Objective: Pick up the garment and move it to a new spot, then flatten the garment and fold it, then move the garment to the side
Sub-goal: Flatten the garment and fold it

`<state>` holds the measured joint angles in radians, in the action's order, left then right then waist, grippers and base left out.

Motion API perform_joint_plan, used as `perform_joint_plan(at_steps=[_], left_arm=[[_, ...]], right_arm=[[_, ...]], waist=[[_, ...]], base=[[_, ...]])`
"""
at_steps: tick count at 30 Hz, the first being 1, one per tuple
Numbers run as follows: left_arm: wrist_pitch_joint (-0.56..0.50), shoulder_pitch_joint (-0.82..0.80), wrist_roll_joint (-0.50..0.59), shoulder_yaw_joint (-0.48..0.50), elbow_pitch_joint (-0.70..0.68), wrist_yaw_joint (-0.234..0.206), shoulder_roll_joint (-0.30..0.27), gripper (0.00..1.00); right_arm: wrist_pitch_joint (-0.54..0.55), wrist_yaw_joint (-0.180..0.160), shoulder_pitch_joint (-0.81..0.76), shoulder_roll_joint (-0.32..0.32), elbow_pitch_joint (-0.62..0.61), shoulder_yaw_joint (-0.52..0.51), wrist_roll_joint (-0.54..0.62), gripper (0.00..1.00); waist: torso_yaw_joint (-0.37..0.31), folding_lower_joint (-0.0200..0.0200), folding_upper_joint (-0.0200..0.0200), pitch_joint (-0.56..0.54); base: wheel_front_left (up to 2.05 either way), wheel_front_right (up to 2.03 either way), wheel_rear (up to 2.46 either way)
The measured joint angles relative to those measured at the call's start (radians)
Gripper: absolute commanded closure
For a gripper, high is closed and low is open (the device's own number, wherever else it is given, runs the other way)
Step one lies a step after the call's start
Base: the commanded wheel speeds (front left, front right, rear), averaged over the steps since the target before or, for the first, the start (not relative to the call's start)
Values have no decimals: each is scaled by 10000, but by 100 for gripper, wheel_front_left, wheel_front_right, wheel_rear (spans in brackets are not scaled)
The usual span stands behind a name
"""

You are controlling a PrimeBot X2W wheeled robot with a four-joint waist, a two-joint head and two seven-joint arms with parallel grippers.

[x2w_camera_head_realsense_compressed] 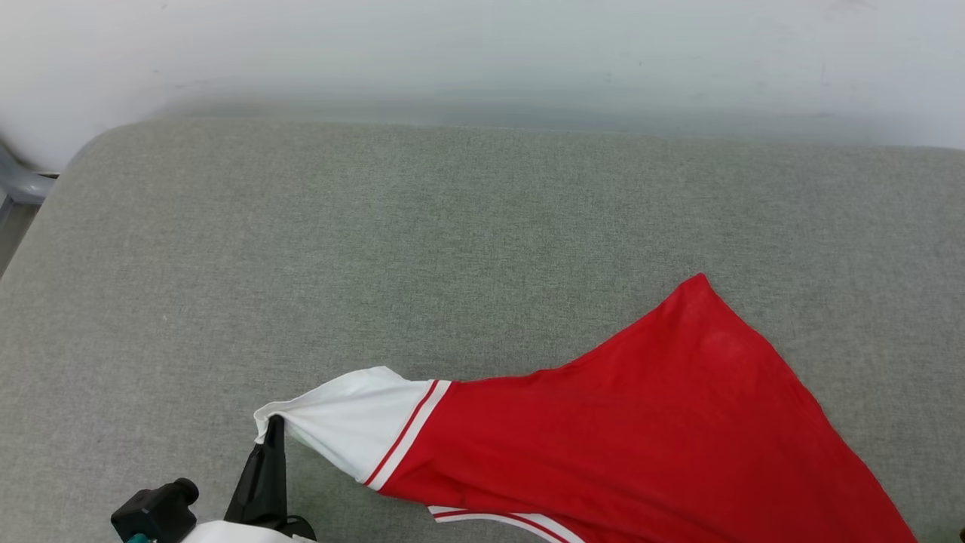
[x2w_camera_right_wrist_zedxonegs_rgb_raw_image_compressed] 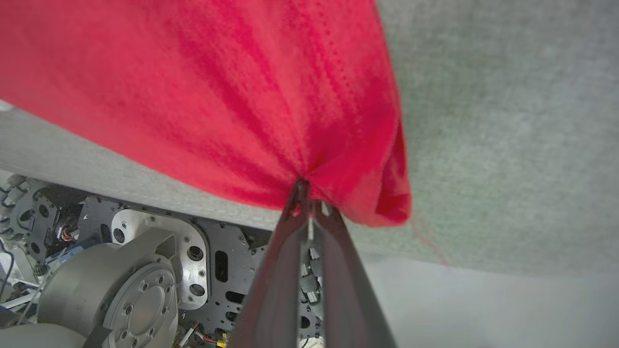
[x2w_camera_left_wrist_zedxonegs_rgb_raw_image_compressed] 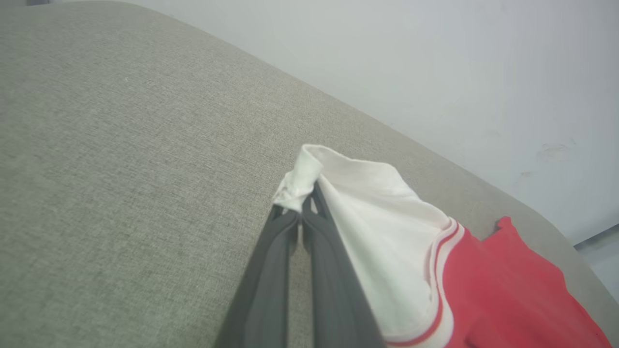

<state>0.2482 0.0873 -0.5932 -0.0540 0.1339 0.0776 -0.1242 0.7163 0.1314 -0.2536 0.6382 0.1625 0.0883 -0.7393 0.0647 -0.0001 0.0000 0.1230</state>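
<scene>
The garment [x2w_camera_head_realsense_compressed: 663, 422], a red shirt with a white sleeve and red-white trim, is stretched low over the grey padded surface [x2w_camera_head_realsense_compressed: 377, 249] at the near right. My left gripper [x2w_camera_head_realsense_compressed: 275, 426] is shut on the edge of the white sleeve [x2w_camera_left_wrist_zedxonegs_rgb_raw_image_compressed: 372, 217], at the lower left of the head view; the pinched cuff bunches at its fingertips [x2w_camera_left_wrist_zedxonegs_rgb_raw_image_compressed: 307, 200]. In the right wrist view, my right gripper [x2w_camera_right_wrist_zedxonegs_rgb_raw_image_compressed: 304, 186] is shut on a gathered fold of the red cloth [x2w_camera_right_wrist_zedxonegs_rgb_raw_image_compressed: 217, 96], which fans out above its tips. No lettering on the shirt shows.
The grey padded surface ends at a pale wall [x2w_camera_head_realsense_compressed: 482, 53] at the back, with rounded corners. A grey chair part [x2w_camera_head_realsense_compressed: 19, 181] sits past the far left corner. The robot's metal base [x2w_camera_right_wrist_zedxonegs_rgb_raw_image_compressed: 121, 280] shows below the near edge of the surface.
</scene>
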Motion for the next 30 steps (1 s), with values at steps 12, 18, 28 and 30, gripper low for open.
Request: perform_joint_plan(at_steps=[12, 18, 28, 30], left_arm=[[-75, -4, -10, -82, -69, -107, -40, 100], [-88, -157, 0, -226, -207, -117, -35, 100], [-75, -866, 102, -637, -272, -46, 84, 100], [-58, -1038, 140, -719, -267, 6, 121, 100]], right_arm=[[-1223, -4, 1466, -527, -1363, -1747, 59, 0], [-826, -4, 3312, -230, -2447, -1682, 405, 0], [1624, -4, 6798, 253, -2451, 865, 723, 0], [2132, -4, 7418, 305, -2100, 1444, 803, 0]], waist=[[-73, 1, 0, -15], [75, 1, 0, 216], [619, 3, 0, 1104], [752, 3, 0, 1312]], base=[[0, 0, 0], [0, 0, 0], [0, 0, 0], [0, 0, 0]])
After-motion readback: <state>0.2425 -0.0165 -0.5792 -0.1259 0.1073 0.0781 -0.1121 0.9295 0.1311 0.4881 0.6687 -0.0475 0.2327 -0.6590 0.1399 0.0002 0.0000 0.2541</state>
